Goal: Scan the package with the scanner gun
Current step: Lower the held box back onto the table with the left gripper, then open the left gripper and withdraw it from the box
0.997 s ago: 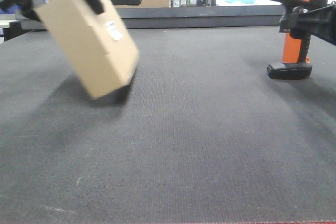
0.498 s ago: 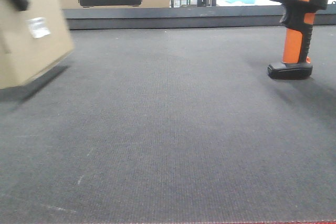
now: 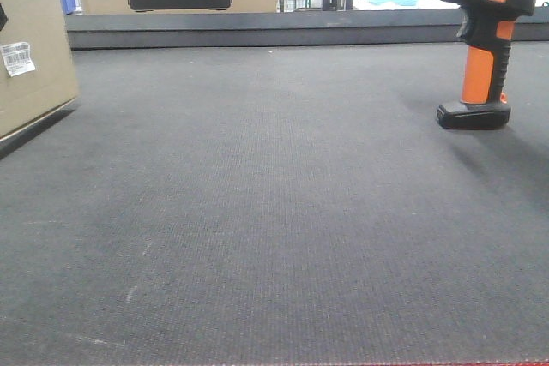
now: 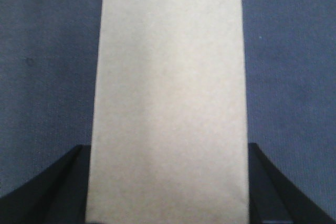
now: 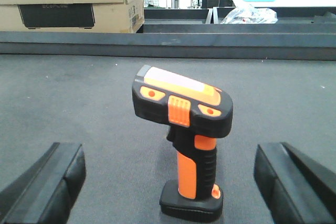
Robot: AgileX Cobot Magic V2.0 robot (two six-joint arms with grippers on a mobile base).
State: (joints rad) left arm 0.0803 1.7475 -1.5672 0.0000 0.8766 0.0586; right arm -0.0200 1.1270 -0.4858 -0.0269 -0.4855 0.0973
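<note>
While the left gripper (image 4: 167,203) clamps the package (image 4: 167,98), the right gripper (image 5: 168,182) is spread wide. Scanner (image 5: 184,145) stands upright clear of its fingers (image 5: 52,182), untouched, at 3 o'clock from the package.

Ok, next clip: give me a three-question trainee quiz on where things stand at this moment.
1. True or false: the black-and-orange pistol-shaped scanner gun stands upright on its base.
2. What sits between the left gripper's fingers? A) small tan cardboard package B) scanner gun C) nothing
3. The open right gripper touches the scanner: yes or no?

Key: 1 true; 2 A; 3 no, the fingers are away from it.
</note>
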